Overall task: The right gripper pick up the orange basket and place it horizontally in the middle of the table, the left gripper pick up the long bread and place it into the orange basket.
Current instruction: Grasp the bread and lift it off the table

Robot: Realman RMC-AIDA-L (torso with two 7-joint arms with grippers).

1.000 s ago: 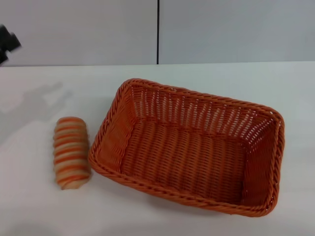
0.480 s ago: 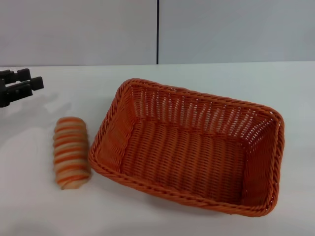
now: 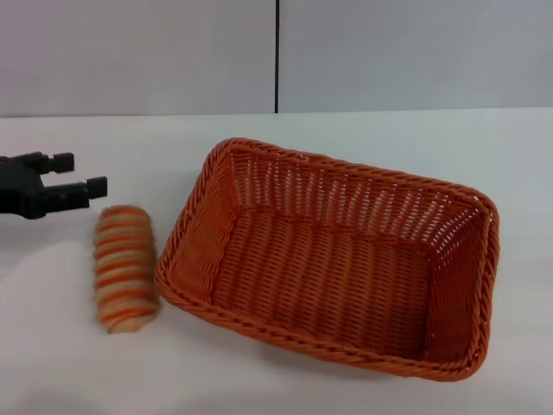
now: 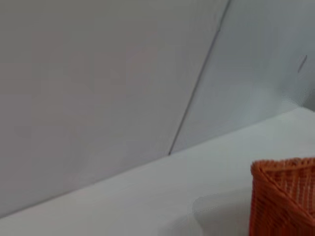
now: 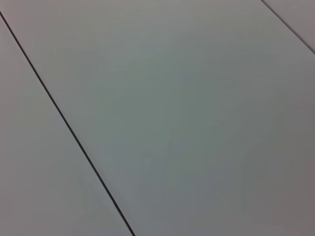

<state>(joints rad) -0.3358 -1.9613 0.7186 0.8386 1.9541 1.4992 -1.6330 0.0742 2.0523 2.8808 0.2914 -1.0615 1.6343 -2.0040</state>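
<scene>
Orange basket (image 3: 333, 259) set mid-surface (image 3: 346, 130), that step judged complete; striped bread roll (image 3: 125, 268) just beside its left end, not yet gripped; left hand (image 3: 76, 175) spread, poised near roll's far end; right hand unseen.
</scene>
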